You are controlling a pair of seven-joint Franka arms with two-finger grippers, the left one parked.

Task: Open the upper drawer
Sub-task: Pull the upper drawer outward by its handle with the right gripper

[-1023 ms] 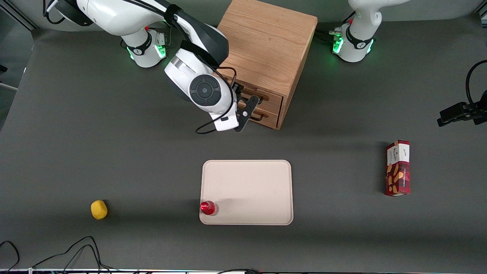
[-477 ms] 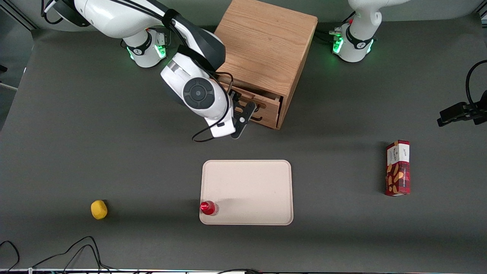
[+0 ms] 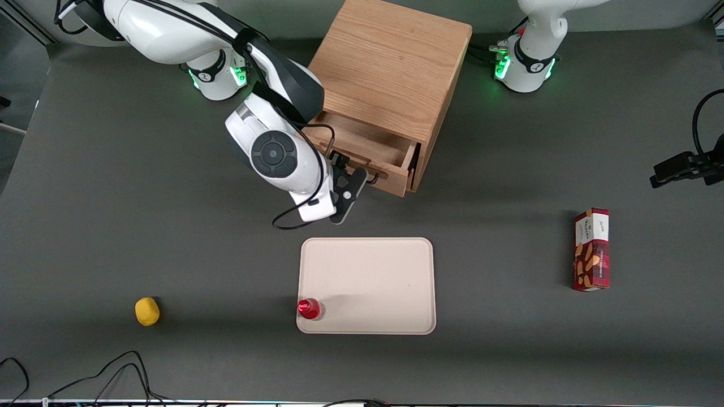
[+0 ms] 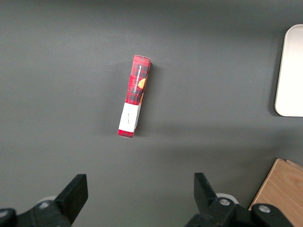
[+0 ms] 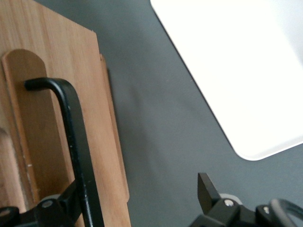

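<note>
Upper drawer [image 3: 367, 146] drawn partly out of the wooden cabinet [image 3: 390, 62], its shallow tray open to view from above and bare inside. Drawer front turned toward roughly 7 o'clock in the front view, with the thin black wire handle [image 3: 374, 178] on it.

Hand [image 3: 353, 176] right at that drawer front, high above the worktop and close to the wood, on the working arm's white wrist. Seen from the right wrist: hand [image 5: 135, 187] with fingers spread wide and clamped on nothing. Black handle [image 5: 75, 142] running down over its oval wooden backplate, just beside one finger [image 5: 52, 208] and seemingly touching it. Other finger [image 5: 208, 191] well apart from the handle, over grey worktop [image 5: 156, 118].

On the dark grey worktop [image 3: 169, 226], at about 6 o'clock from the cabinet and nearer the front camera: a pale rectangular tray [image 3: 367, 254]. Small red-capped bottle [image 3: 309, 308] upright at the tray's 7 o'clock corner. Yellow rounded thing [image 3: 147, 311] at about 8 o'clock from the tray, well apart, toward the working arm's end. Red patterned box [image 3: 591, 249] lying at about 3 o'clock from the tray, well apart, toward the parked arm's end. Same box [image 4: 135, 97] flat on the worktop in the left wrist view, with the tray's edge [image 4: 289, 71] well apart from it.
</note>
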